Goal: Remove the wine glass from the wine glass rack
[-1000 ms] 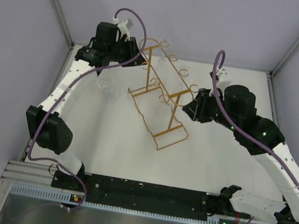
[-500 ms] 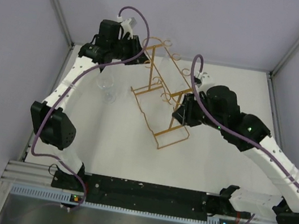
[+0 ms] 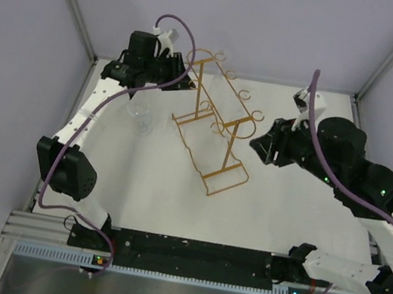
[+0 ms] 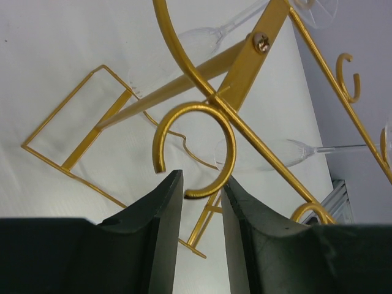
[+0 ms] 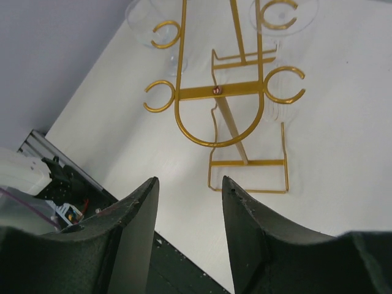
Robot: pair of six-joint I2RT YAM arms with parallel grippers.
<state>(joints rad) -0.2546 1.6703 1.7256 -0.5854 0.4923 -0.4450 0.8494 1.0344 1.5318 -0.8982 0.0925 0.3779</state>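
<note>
The gold wire wine glass rack (image 3: 210, 130) stands mid-table. Clear wine glasses hang bowl-down from its rails: two show in the left wrist view (image 4: 263, 153), (image 4: 202, 40), and one shows in the right wrist view (image 5: 150, 24). My left gripper (image 3: 182, 75) is at the rack's far left end, its jaws nearly together on a curled rail loop (image 4: 196, 147). My right gripper (image 3: 259, 144) is open and empty, a little right of the near post. It faces the rack (image 5: 229, 92) from a short way off.
Another clear glass (image 3: 139, 113) sits on the table left of the rack, under my left arm. Grey walls close in the back and both sides. The black base rail (image 3: 186, 251) runs along the near edge.
My right gripper reached in to the rack's near post, then drew back to the right, away from it. The rack shifted slightly. My left gripper stayed at the far loop.
</note>
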